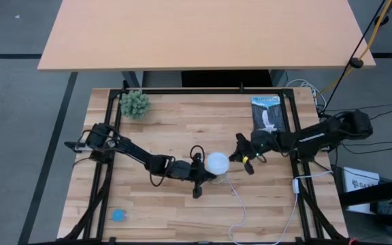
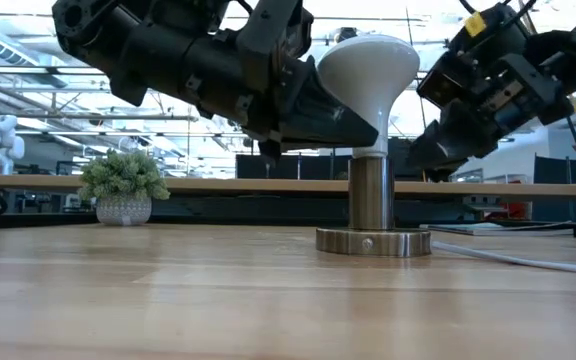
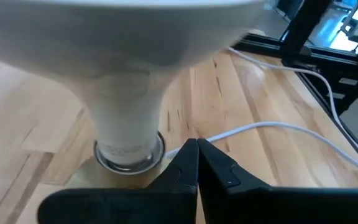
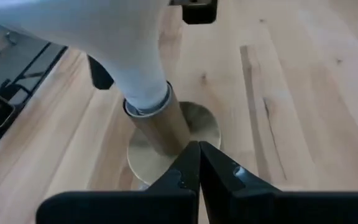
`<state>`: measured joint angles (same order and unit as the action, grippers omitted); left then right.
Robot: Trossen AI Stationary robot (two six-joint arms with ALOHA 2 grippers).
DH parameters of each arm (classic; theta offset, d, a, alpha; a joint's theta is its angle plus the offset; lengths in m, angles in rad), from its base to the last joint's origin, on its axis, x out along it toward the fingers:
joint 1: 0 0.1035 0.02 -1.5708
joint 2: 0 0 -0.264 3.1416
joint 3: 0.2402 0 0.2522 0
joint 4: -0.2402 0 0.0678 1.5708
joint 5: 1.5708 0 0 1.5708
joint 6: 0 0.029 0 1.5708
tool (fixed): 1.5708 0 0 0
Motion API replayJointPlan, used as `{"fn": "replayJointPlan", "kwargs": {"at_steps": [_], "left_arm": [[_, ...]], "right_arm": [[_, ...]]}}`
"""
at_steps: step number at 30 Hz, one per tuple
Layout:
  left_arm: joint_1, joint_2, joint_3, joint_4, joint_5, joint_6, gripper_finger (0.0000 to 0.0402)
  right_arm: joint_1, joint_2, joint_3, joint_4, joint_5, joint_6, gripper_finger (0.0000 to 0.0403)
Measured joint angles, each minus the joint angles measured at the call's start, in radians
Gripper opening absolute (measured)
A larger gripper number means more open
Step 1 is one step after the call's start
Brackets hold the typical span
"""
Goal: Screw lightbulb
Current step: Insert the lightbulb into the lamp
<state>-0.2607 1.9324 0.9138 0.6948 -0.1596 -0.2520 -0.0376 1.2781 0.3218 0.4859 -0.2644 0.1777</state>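
Observation:
The white lightbulb [image 1: 217, 162] stands upright, dome up, with its base in a metal socket tube [image 2: 372, 190] on a round disc [image 2: 373, 241] at the table's middle. My left gripper [image 1: 205, 177] is shut, close beside the bulb's neck [image 3: 126, 118] on its left near side. Wood shows between its fingertips [image 3: 197, 149] and the neck. My right gripper [image 1: 235, 158] is shut too, just right of the bulb, pointing slantwise down at the socket [image 4: 160, 127] and short of it.
A white cord [image 1: 243, 207] runs from the socket toward the near right edge. A small potted plant [image 1: 135, 104] stands at the far left and a dark booklet [image 1: 269, 113] lies at the far right. Near the front left lies a small blue thing [image 1: 118, 215].

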Motion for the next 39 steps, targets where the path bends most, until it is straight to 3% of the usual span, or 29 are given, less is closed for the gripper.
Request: {"fn": "replayJointPlan", "kwargs": {"at_steps": [7,21,28,39], "left_arm": [[0.003,0.000,0.000,-0.006,0.001,0.003,0.0000],[0.015,0.000,0.000,-0.006,0.000,0.034,0.0000],[0.015,0.000,0.000,-0.006,0.000,0.034,0.0000],[0.015,0.000,0.000,-0.005,0.000,0.035,0.0000]], "right_arm": [[0.099,0.076,0.000,0.223,0.179,-0.003,0.0000],[0.127,0.086,0.006,0.235,0.156,0.020,0.0000],[0.152,0.105,0.006,0.238,0.232,0.042,0.0000],[0.150,0.201,0.072,0.245,0.237,0.041,0.0000]]}}
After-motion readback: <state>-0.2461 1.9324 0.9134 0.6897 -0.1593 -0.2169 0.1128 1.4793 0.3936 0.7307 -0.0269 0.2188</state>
